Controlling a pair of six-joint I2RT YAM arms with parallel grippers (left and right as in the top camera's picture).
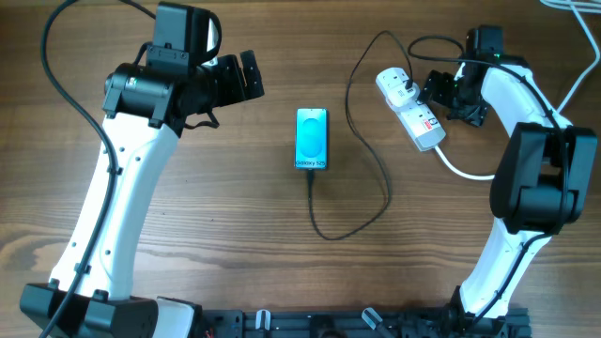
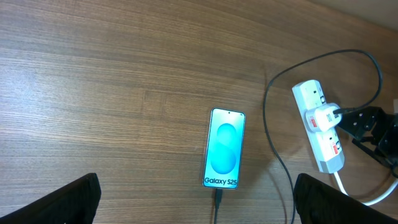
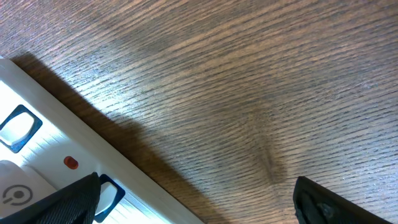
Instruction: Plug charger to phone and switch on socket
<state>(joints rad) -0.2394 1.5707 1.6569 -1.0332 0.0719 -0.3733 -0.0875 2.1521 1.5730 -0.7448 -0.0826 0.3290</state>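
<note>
The phone [image 1: 312, 139] lies flat mid-table with its teal screen lit [image 2: 224, 149]. The charger's thin black cable [image 1: 376, 178] loops from the white adapter [image 1: 402, 91] on the socket [image 1: 418, 113] round to the phone's bottom edge, where its connector tip [image 2: 218, 196] meets the port. My left gripper [image 1: 246, 77] hovers open to the phone's left and holds nothing [image 2: 199, 208]. My right gripper [image 1: 437, 91] stands open beside the socket's right side. Its left finger [image 3: 56, 205] overlaps a blue-framed switch [image 3: 109, 193] on the socket [image 3: 43, 149]; whether they touch, I cannot tell.
The socket's thick white cord [image 1: 465, 169] runs from its near end toward the right arm's elbow. More white cables [image 1: 575, 23] cross the far right corner. A small red mark [image 3: 71, 163] sits between two switches on the strip.
</note>
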